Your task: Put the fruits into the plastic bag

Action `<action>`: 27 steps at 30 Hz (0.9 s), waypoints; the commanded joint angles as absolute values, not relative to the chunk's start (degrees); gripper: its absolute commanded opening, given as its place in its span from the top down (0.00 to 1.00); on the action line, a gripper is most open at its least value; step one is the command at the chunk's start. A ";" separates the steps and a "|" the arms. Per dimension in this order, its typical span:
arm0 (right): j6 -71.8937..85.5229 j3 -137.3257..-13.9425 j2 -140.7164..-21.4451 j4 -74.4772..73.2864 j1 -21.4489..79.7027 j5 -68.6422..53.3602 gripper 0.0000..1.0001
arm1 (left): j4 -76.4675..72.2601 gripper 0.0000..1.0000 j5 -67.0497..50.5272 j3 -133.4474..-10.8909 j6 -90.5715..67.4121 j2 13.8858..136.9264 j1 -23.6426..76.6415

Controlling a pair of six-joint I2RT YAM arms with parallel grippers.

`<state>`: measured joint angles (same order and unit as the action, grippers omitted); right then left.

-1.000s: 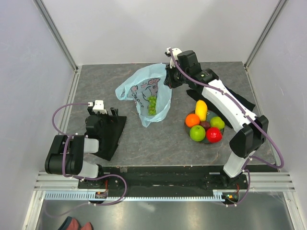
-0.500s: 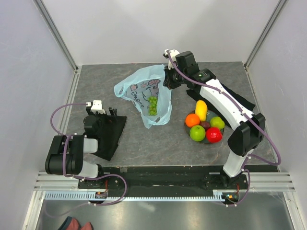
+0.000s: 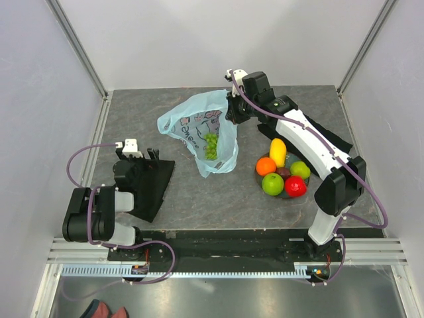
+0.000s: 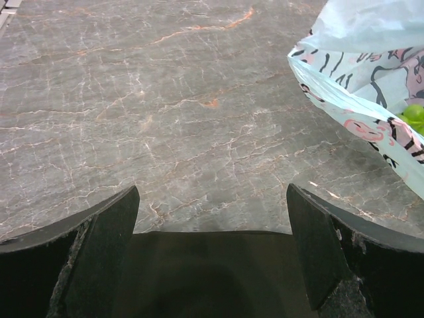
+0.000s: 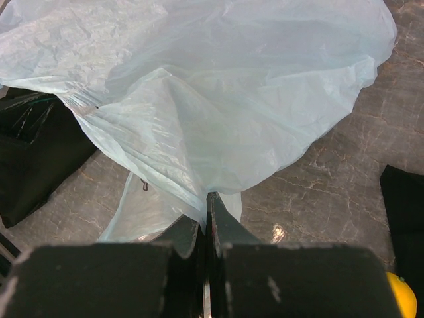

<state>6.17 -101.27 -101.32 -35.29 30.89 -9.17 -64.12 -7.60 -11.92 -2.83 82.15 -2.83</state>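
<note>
Right tool [image 5: 207,199] is clamped on the plastic bag [image 3: 199,126] rim, upper centre; left tool [image 4: 212,199] jaws stand apart. Grape bunch [image 3: 210,146] is bagged; remaining fruits [image 3: 281,172] wait at right.

A grey, marble-veined table [image 3: 199,199] carries four things. A black cloth [image 3: 156,192] lies near the left, and the light-blue plastic bag [image 3: 199,126] rests at the centre towards the far side. At the right sit a grey-blue plate [image 3: 285,197] and, beyond it, a second black cloth [image 3: 339,141].
</note>
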 commanded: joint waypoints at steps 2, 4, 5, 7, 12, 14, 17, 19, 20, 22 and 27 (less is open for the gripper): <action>5.10 -101.60 -100.37 -34.89 30.67 -9.58 1.00 | -68.55 0.01 -8.00 -11.16 -4.39 82.44 -3.43; 5.27 -101.60 -100.20 -34.89 30.59 -9.67 1.00 | -68.90 0.01 -8.09 -10.90 -4.31 82.35 -3.43; 5.27 -101.60 -100.11 -35.07 30.67 -9.67 1.00 | -69.34 0.01 -8.17 -10.72 -4.31 82.35 -3.43; 5.45 -101.60 -99.85 -35.07 30.67 -9.76 1.00 | -69.70 0.01 -8.44 -10.37 -4.04 82.27 -3.43; 6.06 -101.78 -99.76 -35.24 30.76 -10.11 1.00 | -69.61 0.01 -9.05 -10.64 -3.52 82.44 -3.34; 6.24 -101.86 -99.49 -35.33 30.76 -10.28 1.00 | -70.40 0.01 -9.14 -10.28 -3.52 82.27 -3.34; 5.80 -101.52 -98.79 -35.86 30.67 -10.20 1.00 | -69.53 0.01 -8.88 -10.37 -3.60 82.35 -3.34; 5.71 -101.25 -98.44 -36.12 30.76 -9.76 1.00 | -69.08 0.01 -9.05 -10.81 -3.52 82.44 -3.43; 5.54 -101.42 -98.44 -36.21 30.67 -9.76 1.00 | -69.00 0.01 -8.97 -10.81 -3.52 82.27 -3.43; 5.62 -101.42 -98.35 -36.04 30.76 -10.02 1.00 | -68.56 0.01 -8.96 -11.16 -3.52 82.27 -3.34; 6.06 -100.37 -98.00 -34.98 30.67 -10.37 1.00 | -68.38 0.01 -8.96 -11.08 -3.52 82.35 -3.34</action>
<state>5.89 -101.19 -101.10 -35.99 30.89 -9.28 -66.13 -8.16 -10.70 -3.27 82.15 -3.16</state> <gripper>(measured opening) 0.007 0.992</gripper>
